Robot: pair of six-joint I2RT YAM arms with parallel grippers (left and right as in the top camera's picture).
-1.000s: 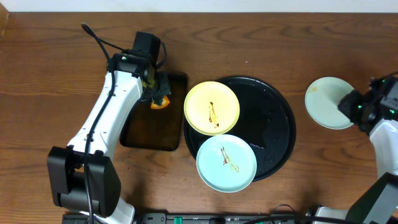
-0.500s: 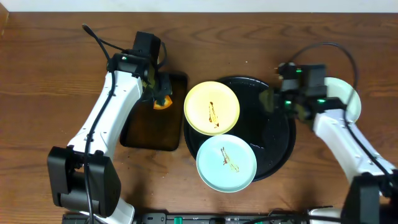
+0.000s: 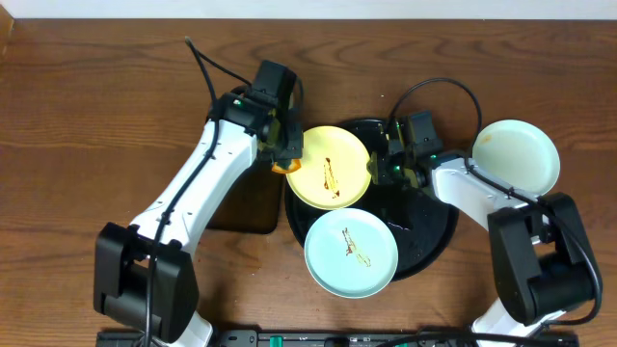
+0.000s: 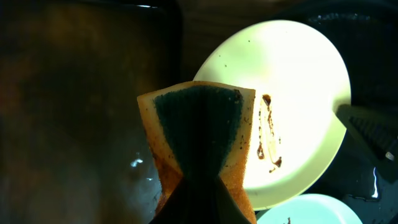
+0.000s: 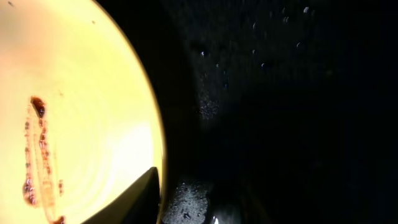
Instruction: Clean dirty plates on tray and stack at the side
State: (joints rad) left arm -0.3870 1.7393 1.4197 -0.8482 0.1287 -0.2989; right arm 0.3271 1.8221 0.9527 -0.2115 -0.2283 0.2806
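A pale yellow plate point(image 3: 337, 154) with a brown sauce streak lies on the black tray point(image 3: 432, 207), and a streaked mint plate point(image 3: 351, 253) overlaps the tray's front rim. A third mint plate point(image 3: 516, 159) rests on the tabletop at the right. My left gripper point(image 3: 282, 157) is shut on an orange sponge point(image 4: 199, 124) with a dark green face, held over the yellow plate's point(image 4: 298, 68) left edge. My right gripper point(image 3: 380, 166) is at that plate's right rim. Its jaws stand apart, with one finger point(image 5: 134, 199) over the plate point(image 5: 81, 93) and the other dark against the tray.
A smaller dark rectangular tray point(image 3: 258, 214) lies left of the black tray, partly under my left arm. The black tray's bare part point(image 5: 261, 81) is wet with droplets. Brown wood tabletop point(image 3: 87, 116) surrounds everything.
My left arm carried the sponge right, from the rectangular tray to the yellow plate. My right arm swung left from the mint plate on the table to the yellow plate's right rim.
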